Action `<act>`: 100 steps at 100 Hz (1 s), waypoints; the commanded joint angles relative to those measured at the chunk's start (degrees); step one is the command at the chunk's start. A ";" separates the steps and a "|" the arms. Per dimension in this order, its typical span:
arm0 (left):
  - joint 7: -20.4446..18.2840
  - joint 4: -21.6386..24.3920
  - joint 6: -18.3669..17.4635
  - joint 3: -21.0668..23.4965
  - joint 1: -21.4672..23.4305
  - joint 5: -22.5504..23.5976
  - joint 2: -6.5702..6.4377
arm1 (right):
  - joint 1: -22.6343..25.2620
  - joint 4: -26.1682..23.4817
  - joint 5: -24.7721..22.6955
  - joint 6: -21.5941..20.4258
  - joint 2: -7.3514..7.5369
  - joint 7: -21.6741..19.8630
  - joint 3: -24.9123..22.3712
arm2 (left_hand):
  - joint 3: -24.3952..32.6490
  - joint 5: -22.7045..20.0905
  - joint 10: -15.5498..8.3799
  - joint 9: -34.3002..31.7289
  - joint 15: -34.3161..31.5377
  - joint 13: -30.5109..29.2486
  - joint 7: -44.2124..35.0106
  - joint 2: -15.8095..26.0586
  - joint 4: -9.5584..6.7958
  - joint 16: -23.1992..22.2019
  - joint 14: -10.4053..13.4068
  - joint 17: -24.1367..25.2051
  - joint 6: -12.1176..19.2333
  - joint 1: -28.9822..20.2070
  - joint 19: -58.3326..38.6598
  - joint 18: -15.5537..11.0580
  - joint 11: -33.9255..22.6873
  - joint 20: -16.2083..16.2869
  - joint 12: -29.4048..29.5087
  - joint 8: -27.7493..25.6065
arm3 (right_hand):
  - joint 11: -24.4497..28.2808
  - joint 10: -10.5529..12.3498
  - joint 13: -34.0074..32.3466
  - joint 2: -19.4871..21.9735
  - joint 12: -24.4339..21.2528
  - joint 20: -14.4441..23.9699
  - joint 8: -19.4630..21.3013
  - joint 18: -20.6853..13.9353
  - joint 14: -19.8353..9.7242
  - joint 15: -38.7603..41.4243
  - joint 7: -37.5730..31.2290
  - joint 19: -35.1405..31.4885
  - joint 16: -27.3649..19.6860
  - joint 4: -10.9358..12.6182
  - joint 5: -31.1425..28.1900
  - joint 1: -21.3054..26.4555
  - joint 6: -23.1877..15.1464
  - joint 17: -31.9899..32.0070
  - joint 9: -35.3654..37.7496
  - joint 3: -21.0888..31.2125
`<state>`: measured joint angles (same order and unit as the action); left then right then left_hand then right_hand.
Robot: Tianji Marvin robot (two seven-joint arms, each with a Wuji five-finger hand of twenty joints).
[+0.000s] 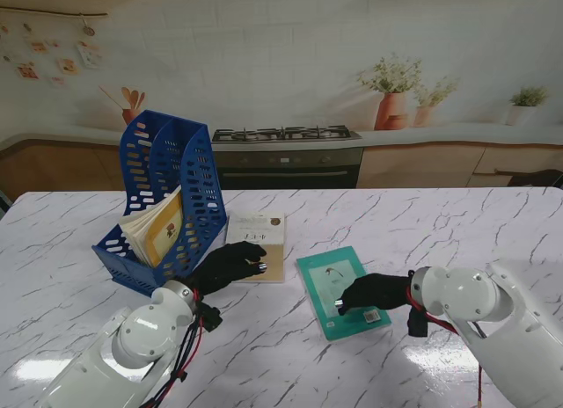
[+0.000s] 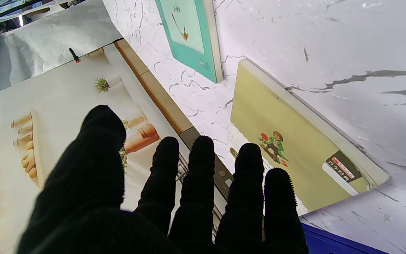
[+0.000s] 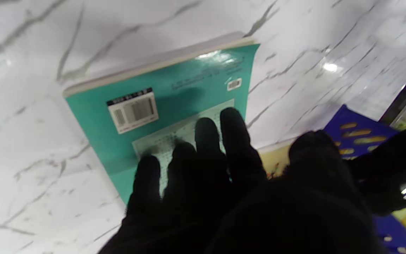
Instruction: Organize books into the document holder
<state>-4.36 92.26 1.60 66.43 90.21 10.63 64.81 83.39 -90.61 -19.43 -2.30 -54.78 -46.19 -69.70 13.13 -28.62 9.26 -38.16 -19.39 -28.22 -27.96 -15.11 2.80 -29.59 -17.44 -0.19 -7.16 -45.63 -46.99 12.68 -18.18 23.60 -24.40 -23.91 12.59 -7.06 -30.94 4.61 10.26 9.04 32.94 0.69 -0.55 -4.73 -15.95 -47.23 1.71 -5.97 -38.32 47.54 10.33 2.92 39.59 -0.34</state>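
Closest to me, two black-gloved hands are working low over the white marble-patterned tabletop. My right hand is lying with fingers spread flat on the teal paperback book, pressing its cover, not yet gripping it. My left hand is hovering with fingers spread over the near corner of the cream-and-tan paperback book, holding nothing. Both books are lying flat, near each other but apart, just right of the blue perforated plastic document holder, which is standing farther left with one yellowish book leaning inside.

By my reading, the pick-up step is under way: next, a hand needs to get fingers under a book's edge, lift it, turn it upright and slide it into a slot.

Counting: three books, one filed and two waiting; one holder; two hands.
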 commanded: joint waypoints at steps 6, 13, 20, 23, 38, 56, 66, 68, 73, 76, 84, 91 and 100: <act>-0.44 0.26 -0.54 -0.17 0.43 0.88 0.03 | 3.74 -1.53 0.39 -2.81 1.52 -4.71 0.44 | -1.90 -0.40 -0.01 1.12 0.49 1.26 0.42 1.61 -1.90 0.00 0.70 0.90 -0.66 -1.00 1.95 -2.93 0.16 -0.85 0.53 0.79 | -0.61 -2.53 -4.31 3.17 -1.02 1.17 -1.23 -2.80 4.66 7.09 -0.04 -1.28 3.11 2.51 -0.85 1.14 2.27 -0.67 0.76 -1.21; -0.35 0.17 -0.47 -0.27 0.37 0.82 0.07 | 4.90 -2.95 2.17 -3.33 2.03 -6.83 -0.01 | -1.95 -0.42 0.03 1.18 0.50 1.31 0.43 1.67 -1.91 0.01 0.65 0.94 -0.66 -1.06 1.96 -2.94 0.16 -0.85 0.54 0.79 | -0.86 -3.14 -4.33 3.02 -1.12 1.37 -1.34 -2.25 5.23 7.03 0.26 -1.63 3.08 2.49 -0.43 0.67 2.64 -0.77 0.41 -1.52; -0.47 0.09 -0.42 -0.37 0.26 0.69 0.05 | 5.92 -3.99 5.36 -3.33 2.10 -7.65 -0.53 | -2.03 -0.42 0.02 1.30 0.49 1.34 0.43 1.78 -1.91 0.00 0.63 0.94 -0.67 -1.03 1.96 -2.99 0.18 -0.86 0.55 0.79 | -0.91 -3.89 -4.78 2.61 -1.15 1.94 -1.42 -0.70 6.26 7.36 0.42 -2.73 3.23 2.64 -0.63 0.15 3.19 -1.23 0.58 -1.58; -0.59 0.06 -0.41 -0.41 0.21 0.77 0.02 | 6.31 -4.69 6.49 -3.01 2.15 -8.15 -0.83 | -2.07 -0.36 -0.01 1.25 0.47 1.34 0.45 1.81 -1.92 0.00 0.67 0.90 -0.64 -1.03 1.94 -3.00 0.15 -0.86 0.54 0.80 | -1.04 -4.30 -4.79 2.51 -1.20 2.30 -1.49 0.57 6.79 7.49 0.60 -3.42 3.30 2.71 -0.48 -0.25 3.44 -1.59 0.36 -1.56; -0.59 -0.13 -0.26 -0.51 0.11 0.48 0.08 | 9.96 -8.56 6.93 -4.18 1.41 -4.72 -4.02 | -2.16 -0.55 0.05 1.12 0.27 1.02 0.34 1.86 -1.96 -0.08 0.59 0.65 -0.68 -1.19 1.71 -2.82 0.05 -0.76 0.50 0.75 | -0.67 -3.04 -5.07 0.99 -1.02 3.23 -1.09 5.12 5.97 9.00 0.23 -5.09 4.15 2.94 -0.57 -0.58 1.75 -2.15 0.72 -1.30; -0.62 -0.99 -0.71 -1.32 -0.29 -0.24 0.18 | 13.18 -9.81 3.39 -4.62 -0.89 6.15 -7.20 | -1.86 -1.27 0.86 -0.65 -2.88 -2.88 -0.41 2.03 -2.08 -1.53 0.32 -2.92 -1.40 -1.63 -3.91 -0.68 -1.16 1.97 0.01 0.55 | 0.97 -1.78 -6.49 -2.78 -0.26 4.41 -0.21 10.22 5.75 12.71 -1.48 -7.43 6.21 3.13 -1.74 -2.53 -0.42 -4.52 2.41 -1.17; 0.32 -2.03 -0.54 -2.37 -0.80 -1.75 0.66 | 13.91 -9.43 1.20 -4.33 -1.62 9.34 -8.22 | 0.31 -3.22 2.46 -4.56 -8.19 -8.52 -2.81 2.12 -2.19 -3.61 -1.07 -8.05 -3.02 -2.13 -12.05 2.17 -3.88 6.17 -0.89 -0.07 | 1.81 -1.65 -8.29 -3.62 0.09 5.59 0.15 13.64 6.40 14.72 -2.47 -9.69 7.27 3.17 -2.53 -3.58 -1.32 -6.61 3.96 -0.90; 0.20 -2.21 -0.45 -2.61 -0.95 -2.25 0.69 | 13.98 -9.37 0.87 -4.11 -1.66 9.45 -8.37 | 0.56 -3.39 2.74 -5.04 -8.84 -9.19 -2.98 2.23 -2.19 -3.74 -1.46 -8.89 -3.34 -2.07 -13.14 2.79 -4.22 6.73 -0.95 -0.03 | 1.82 -1.63 -8.38 -3.64 0.10 5.67 0.15 13.99 6.46 14.83 -2.50 -9.81 7.33 3.16 -2.52 -3.74 -1.42 -6.72 4.03 -0.93; -0.20 -2.88 -0.42 -3.31 -1.46 -3.22 0.76 | 14.01 -8.94 0.38 -3.95 -1.65 9.41 -8.67 | 1.10 -3.85 3.36 -6.21 -11.08 -11.41 -3.58 2.47 -2.21 -3.97 -3.23 -12.09 -3.97 -1.81 -16.85 5.41 -5.13 8.63 -1.06 0.04 | 1.77 -1.85 -8.39 -3.68 0.08 5.59 0.12 14.17 6.77 14.98 -2.50 -9.46 7.43 3.16 -2.41 -3.94 -1.28 -5.87 4.04 -0.87; -0.42 -3.36 -0.43 -3.84 -1.84 -3.67 0.80 | 14.08 -8.85 0.26 -3.51 -1.56 8.92 -8.83 | 1.20 -3.98 3.30 -6.40 -11.51 -11.90 -3.71 2.56 -2.22 -3.98 -3.68 -12.70 -4.06 -1.76 -17.47 5.97 -5.28 8.95 -1.07 0.04 | 1.37 -1.80 -7.46 -3.65 -0.07 5.32 0.02 14.18 6.59 14.61 -2.24 -8.72 7.31 3.17 -1.80 -4.00 -1.14 -4.66 3.25 -0.82; -1.00 -4.82 -0.88 -5.34 -2.95 -4.28 0.85 | 14.20 -8.44 0.41 -2.61 -1.29 7.54 -9.12 | 1.59 -3.90 2.06 -7.37 -13.29 -13.84 -4.30 2.82 -2.24 -3.04 -5.27 -14.99 -3.89 -1.38 -20.01 8.39 -5.91 10.45 -0.96 0.16 | 0.89 -1.80 -6.74 -3.73 -0.28 4.52 -0.17 14.92 6.40 14.25 -1.87 -6.99 7.17 3.17 -1.27 -4.20 -0.97 -3.10 2.67 -0.74; -1.65 -6.07 -1.60 -6.62 -3.94 -4.60 0.83 | 14.28 -7.69 0.71 -2.29 -1.16 6.73 -9.12 | 1.59 -3.78 1.53 -7.59 -13.84 -14.45 -4.50 3.06 -2.22 -2.62 -5.81 -15.91 -3.66 -1.08 -20.89 8.98 -5.86 10.95 -0.81 0.19 | 0.81 -1.88 -6.63 -3.65 -0.32 4.25 -0.24 15.24 6.43 14.19 -1.79 -6.54 7.15 3.17 -1.23 -4.30 -0.93 -2.85 2.63 -0.69; -2.38 -7.15 -2.03 -8.01 -4.79 -4.87 0.79 | 14.55 -6.82 1.02 -2.06 -0.96 5.75 -9.09 | 1.54 -3.67 1.48 -7.91 -14.88 -15.45 -4.85 3.36 -2.21 -1.97 -6.19 -17.39 -3.57 -0.80 -22.31 9.33 -5.78 11.71 -0.55 0.22 | 0.63 -1.72 -6.42 -3.53 -0.39 3.91 -0.31 15.60 6.28 14.10 -1.64 -6.04 7.11 3.16 -0.91 -4.44 -1.09 -2.58 2.31 -0.67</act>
<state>-5.39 85.76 1.30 59.23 85.59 6.18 65.00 96.99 -98.69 -18.59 -4.46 -55.88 -40.00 -79.06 13.86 -31.96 12.18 -44.67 -32.63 -41.82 -32.17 -14.25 2.14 -32.18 -22.53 -16.64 -10.69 -46.22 -65.60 21.12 -22.95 33.87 -24.71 -23.90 13.42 -9.36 -37.70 1.13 9.75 13.44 32.34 3.14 6.07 9.45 -17.14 -53.56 8.28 -4.83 -39.03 43.93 10.45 -0.51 41.67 -0.56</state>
